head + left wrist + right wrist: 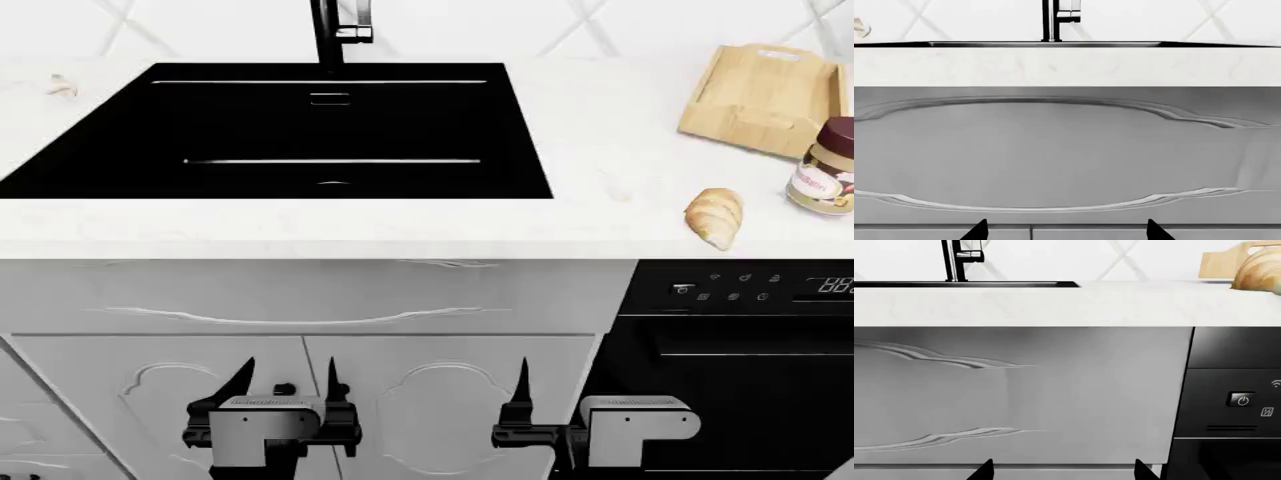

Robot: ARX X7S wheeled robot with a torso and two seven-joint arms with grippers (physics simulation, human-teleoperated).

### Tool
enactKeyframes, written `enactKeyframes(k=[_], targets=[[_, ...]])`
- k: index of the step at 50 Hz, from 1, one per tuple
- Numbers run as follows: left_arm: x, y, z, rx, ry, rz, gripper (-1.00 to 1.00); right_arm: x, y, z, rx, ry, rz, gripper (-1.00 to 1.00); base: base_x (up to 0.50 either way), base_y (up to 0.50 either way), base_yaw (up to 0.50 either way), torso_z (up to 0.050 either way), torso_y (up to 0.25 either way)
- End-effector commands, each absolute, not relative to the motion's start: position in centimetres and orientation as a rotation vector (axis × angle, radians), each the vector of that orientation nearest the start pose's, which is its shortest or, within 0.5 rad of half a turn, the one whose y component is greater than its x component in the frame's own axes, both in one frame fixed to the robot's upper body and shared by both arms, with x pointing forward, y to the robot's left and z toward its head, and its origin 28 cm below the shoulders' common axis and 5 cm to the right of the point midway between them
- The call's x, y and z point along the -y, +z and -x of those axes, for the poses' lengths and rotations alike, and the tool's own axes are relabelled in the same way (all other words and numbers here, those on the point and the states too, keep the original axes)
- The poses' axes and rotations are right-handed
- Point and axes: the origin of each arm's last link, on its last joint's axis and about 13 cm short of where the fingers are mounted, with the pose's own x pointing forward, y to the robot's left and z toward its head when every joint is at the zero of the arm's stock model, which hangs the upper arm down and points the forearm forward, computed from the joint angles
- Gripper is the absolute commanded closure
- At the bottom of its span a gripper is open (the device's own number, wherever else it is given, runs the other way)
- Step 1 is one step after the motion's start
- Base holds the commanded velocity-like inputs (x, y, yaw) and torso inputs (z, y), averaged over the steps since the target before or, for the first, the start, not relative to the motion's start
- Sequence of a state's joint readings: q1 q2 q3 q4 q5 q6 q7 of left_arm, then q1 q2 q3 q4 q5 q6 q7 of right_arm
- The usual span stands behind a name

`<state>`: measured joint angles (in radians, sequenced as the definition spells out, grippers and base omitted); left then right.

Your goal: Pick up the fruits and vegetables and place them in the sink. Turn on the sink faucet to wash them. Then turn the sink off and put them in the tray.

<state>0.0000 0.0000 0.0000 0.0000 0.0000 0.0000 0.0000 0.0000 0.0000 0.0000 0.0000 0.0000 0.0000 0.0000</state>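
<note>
your view from the head camera takes in a white countertop (627,150) running across the scene, with pale grey cabinet doors (307,330) below it and a black oven (747,350) at the right. set into the counter is the sink (334,130), a wide black basin with a stepped ledge, and nothing shows inside it. the sink faucet (328,30) stands upright behind the basin's far rim, its side lever sticking out to the right; only its lower part is in view.

over on the right, near the wall, the tray (761,95) lies on the counter, light wood, with nothing in it. just beside its near right corner stands a brown-lidded jar (825,170), and a croissant (714,215) lies near the counter's front edge, apart from both.

far to the left of the sink, close to the wall, you can see a small whitish garlic-like piece (59,86) resting on the counter. the green stalks do not show in any view.

your left gripper (284,385) hangs low in front of the cabinet doors, fingers spread apart and holding nothing. your right gripper (547,385) hangs beside it at the same height, well below the counter, grasping nothing; only one fingertip shows clearly in the head view, but the right wrist view shows two tips spread wide.
</note>
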Motion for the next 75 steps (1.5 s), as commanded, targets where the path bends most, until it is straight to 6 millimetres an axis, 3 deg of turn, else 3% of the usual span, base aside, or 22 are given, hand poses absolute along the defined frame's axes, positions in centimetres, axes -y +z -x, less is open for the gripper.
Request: enactKeyframes(k=[1, 11, 19, 29, 37, 55, 75], targets=[[-20.5, 1.4, -21.0, 0.002, -0.001, -0.011, -1.0, 9.6, 1.4, -21.1, 0.001, 0.001, 0.001, -1.0, 0.0, 0.0, 0.0, 0.0, 0.0], [-20.6, 6.0, -20.6, 0.044, -0.036, -0.017, -1.0, 10.3, 4.3, -21.0, 0.031, -0.007, 0.053, -1.0, 0.0, 0.0, 0.0, 0.034, 0.0], [-21.0, 10.1, -20.6, 0.096, -0.054, -0.002, -1.0, 11.5, 8.4, -20.5, 0.113, -0.015, 0.077, -1.0, 0.0, 0.0, 0.0, 0.05, 0.0], [-21.3, 13.3, -20.6, 0.132, -0.058, 0.01, -1.0, 13.3, 11.1, -19.0, 0.186, -0.039, 0.069, -1.0, 0.0, 0.0, 0.0, 0.05, 0.0], [-21.3, 15.1, -20.3, 0.162, -0.075, 0.014, -1.0, 14.3, 12.8, -18.0, 0.23, -0.06, 0.078, -1.0, 0.0, 0.0, 0.0, 0.05, 0.0], [-22.1, 18.9, -20.1, 0.227, -0.06, 0.045, -1.0, 14.7, 15.8, -17.6, 0.278, -0.041, 0.112, -1.0, 0.0, 0.0, 0.0, 0.05, 0.0], [-23.1, 22.4, -19.7, 0.281, -0.041, 0.034, -1.0, 13.8, 19.3, -17.6, 0.31, 0.076, 0.127, -1.0, 0.0, 0.49, 0.0, 0.05, 0.0]])
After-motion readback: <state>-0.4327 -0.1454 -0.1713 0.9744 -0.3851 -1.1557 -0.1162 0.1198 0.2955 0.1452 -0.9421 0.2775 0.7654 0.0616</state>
